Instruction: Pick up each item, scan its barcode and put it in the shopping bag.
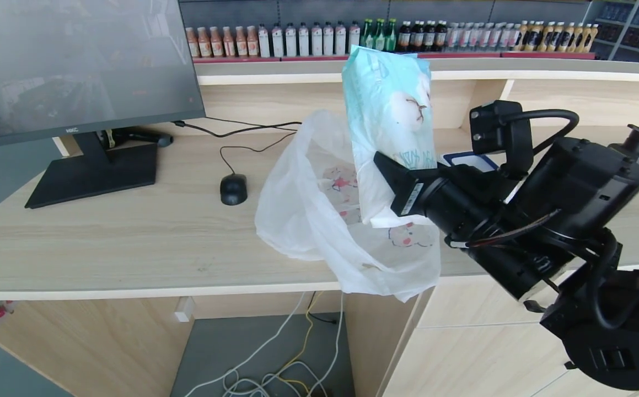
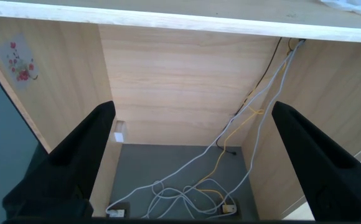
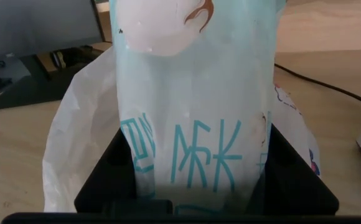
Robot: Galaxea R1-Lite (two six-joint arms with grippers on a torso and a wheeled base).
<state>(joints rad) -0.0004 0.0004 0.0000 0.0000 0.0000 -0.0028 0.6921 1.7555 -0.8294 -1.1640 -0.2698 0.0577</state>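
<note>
Right claw (image 1: 403, 190) clamps the tissue pack (image 1: 388, 110), long axis vertical, just above the open shopping bag (image 1: 302, 215).

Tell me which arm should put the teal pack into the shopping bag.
Right. The right gripper is shut on the teal pack, holding it upright at the opening of the white shopping bag. The left gripper hangs open and empty below the counter.

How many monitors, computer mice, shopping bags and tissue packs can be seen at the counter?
Monitor: 1
Mouse: 1
Shopping bag: 1
Tissue pack: 1, held by the right claw
Total: 4
</note>
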